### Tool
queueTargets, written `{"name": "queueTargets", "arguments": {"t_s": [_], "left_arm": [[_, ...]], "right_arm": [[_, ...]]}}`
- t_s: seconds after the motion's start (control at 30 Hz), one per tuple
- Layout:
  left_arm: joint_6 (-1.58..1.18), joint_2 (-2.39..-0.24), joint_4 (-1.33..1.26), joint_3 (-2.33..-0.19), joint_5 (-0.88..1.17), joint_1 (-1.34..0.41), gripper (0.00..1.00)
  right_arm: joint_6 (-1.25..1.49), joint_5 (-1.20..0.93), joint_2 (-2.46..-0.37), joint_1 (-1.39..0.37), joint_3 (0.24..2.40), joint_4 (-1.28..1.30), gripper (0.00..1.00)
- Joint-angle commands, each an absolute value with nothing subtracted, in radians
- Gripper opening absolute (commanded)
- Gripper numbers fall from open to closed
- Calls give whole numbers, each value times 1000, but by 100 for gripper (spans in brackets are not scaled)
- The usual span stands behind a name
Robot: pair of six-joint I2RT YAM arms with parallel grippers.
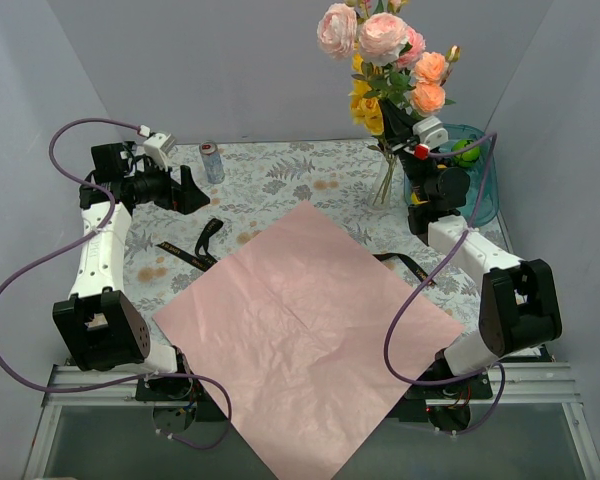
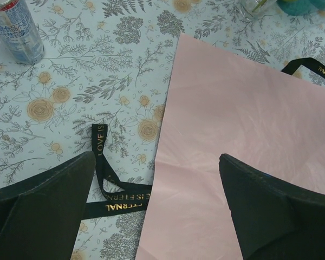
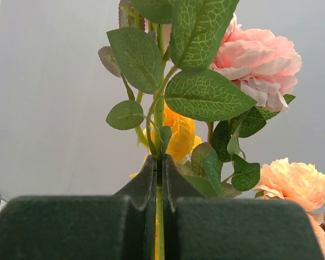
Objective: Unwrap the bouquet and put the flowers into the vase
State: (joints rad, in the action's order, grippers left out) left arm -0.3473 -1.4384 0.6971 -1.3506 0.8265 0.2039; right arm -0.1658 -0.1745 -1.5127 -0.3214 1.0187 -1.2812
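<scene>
Unwrapping looks done, the pink paper sheet [image 1: 300, 330] and ribbon [image 1: 195, 250] lying under the wide-open left hand [image 2: 157, 162], while the right hand [image 3: 159, 179] is pinching the flowers [image 1: 380, 40] upright, stems seemingly entering the vase [image 1: 384, 188] just below it.

Table [image 1: 280, 185]: covered with a pale floral-print cloth.
- Pink paper sheet [image 1: 305, 320]: unfolded and flat at the centre, lying as a diamond. Its near corner overhangs the near edge.
- Black ribbon [image 2: 99, 151], gold lettering: loose on the cloth by the sheet's left side. A second length shows at the sheet's right edge.
- Silver can [image 1: 211, 162]: upright, far left.
- Clear vase [image 1: 385, 185] and teal tray [image 1: 488, 200]: at the far-right corner.
</scene>
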Motion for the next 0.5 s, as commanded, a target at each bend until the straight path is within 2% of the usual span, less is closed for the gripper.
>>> {"name": "queueTargets", "arguments": {"t_s": [0.0, 0.47], "left_arm": [[-330, -1442, 709, -1384, 839, 209, 98], [-311, -1445, 738, -1397, 831, 212, 98]], "right_arm": [[-143, -192, -1496, -299, 1043, -1603, 1], [-127, -230, -1508, -268, 991, -1666, 1]]}}
